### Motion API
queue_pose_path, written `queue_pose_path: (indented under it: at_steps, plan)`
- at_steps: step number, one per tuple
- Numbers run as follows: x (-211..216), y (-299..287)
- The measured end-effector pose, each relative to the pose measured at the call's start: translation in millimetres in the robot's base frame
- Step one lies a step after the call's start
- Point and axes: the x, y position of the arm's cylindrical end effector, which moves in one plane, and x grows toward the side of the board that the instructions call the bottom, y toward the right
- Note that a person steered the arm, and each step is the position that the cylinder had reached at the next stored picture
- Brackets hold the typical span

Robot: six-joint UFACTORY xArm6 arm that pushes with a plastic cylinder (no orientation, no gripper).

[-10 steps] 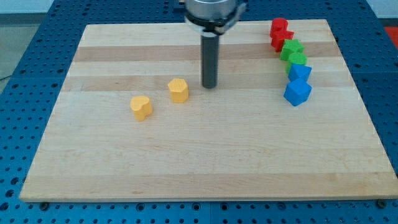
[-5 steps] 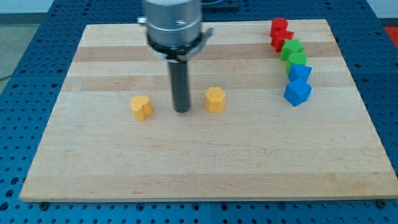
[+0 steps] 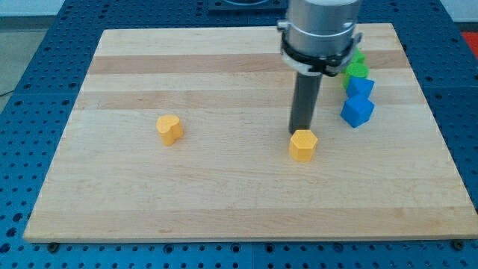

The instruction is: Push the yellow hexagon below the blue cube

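1. Desk (image 3: 149,194): a pale wooden board lying on a blue perforated base (image 3: 22,90). No brand, label or writing can be read on any surface in view.
2. Arm: there are no jaws on this rig; it ends in a straight dark rod and has hold of nothing. The rod hangs from a grey cylindrical housing (image 3: 321,26) near the view's top right.
3. My tip (image 3: 301,133) stands at the upper edge of the yellow hexagon (image 3: 303,145), touching it or very nearly so, on the side toward the view's top.
4. The yellow hexagon sits right of centre on the board, lower in the view than the blue cube (image 3: 357,110) and to its left, near it but apart.
5. A second blue block (image 3: 360,87) sits just above the blue cube, touching it or nearly so.
6. A green block (image 3: 358,70) sits above that; a further green piece (image 3: 360,57) shows beside the housing. Their shapes cannot be made out, being partly hidden.
7. A yellow heart-like block (image 3: 169,128) lies well apart toward the view's left, clear of the tip.
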Motion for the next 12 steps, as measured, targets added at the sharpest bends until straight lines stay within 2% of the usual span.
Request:
queue_pose_path:
  at_steps: [1, 2, 3, 4, 5, 6, 7, 8, 9, 10, 11, 12]
  plan:
    - [2, -55]
    - [28, -67]
    - [38, -22]
    - [20, 30]
    - [25, 46]
    - [64, 43]
    - [66, 63]
    - [38, 86]
    - [29, 107]
    - [57, 97]
    - [97, 38]
    - [124, -54]
